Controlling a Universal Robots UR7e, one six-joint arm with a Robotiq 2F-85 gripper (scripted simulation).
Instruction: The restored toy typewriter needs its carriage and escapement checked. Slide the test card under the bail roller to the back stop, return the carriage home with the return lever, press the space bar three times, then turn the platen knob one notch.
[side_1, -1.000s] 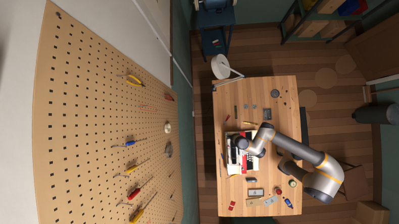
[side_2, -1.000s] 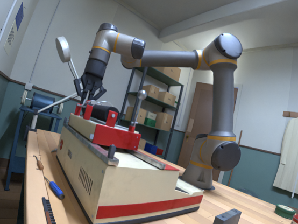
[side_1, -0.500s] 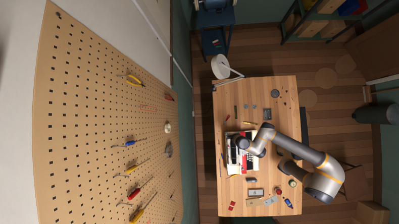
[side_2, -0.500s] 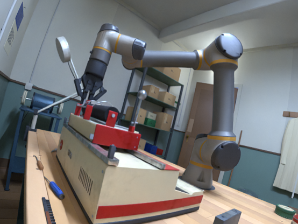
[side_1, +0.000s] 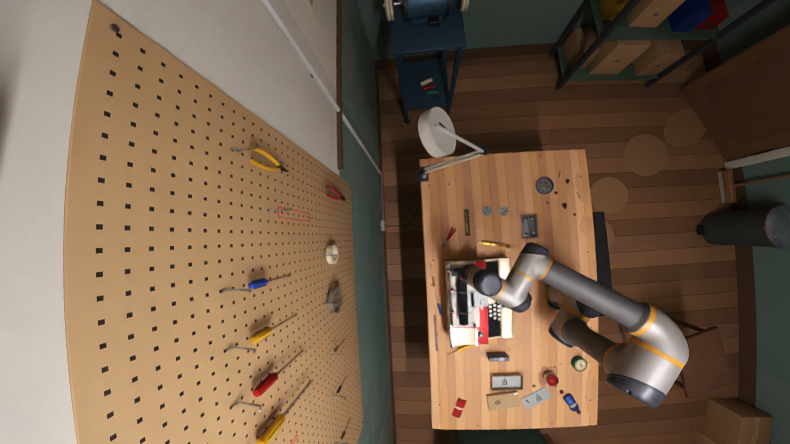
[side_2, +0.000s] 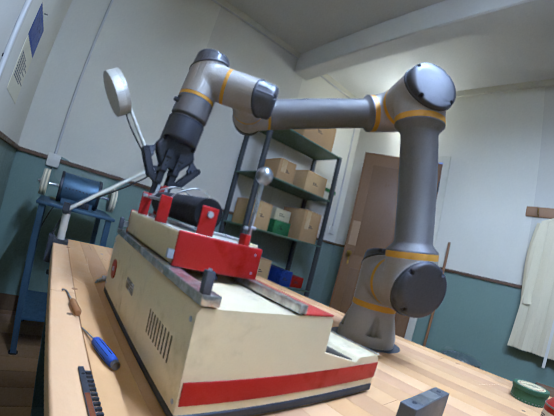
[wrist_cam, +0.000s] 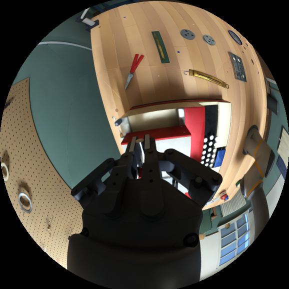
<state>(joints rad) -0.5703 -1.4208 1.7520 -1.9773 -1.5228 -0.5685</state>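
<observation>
The red carriage (side_2: 200, 245) sits on top of the cream toy typewriter (side_2: 220, 320), carrying the black platen roller (side_2: 192, 207) between red end brackets. The return lever (side_2: 255, 200), a rod with a silver ball, rises from the carriage's near right side. In the wrist camera the keys (wrist_cam: 209, 151) show as white dots beside a red panel. My gripper (side_2: 162, 187) hangs over the far end of the platen, where a small round knob (wrist_cam: 139, 140) sits between its fingertips (wrist_cam: 139, 144). The test card is not clearly visible. The gripper is closed on the platen knob.
Behind the typewriter a white desk lamp (side_2: 117, 95) leans over the bench's far end, with a blue cart (side_2: 75, 200) beyond. Red snips (wrist_cam: 133, 70), a green ruler (wrist_cam: 160, 47) and a brass bar (wrist_cam: 207, 78) lie past the typewriter. A blue screwdriver (side_2: 102, 352) lies at its left.
</observation>
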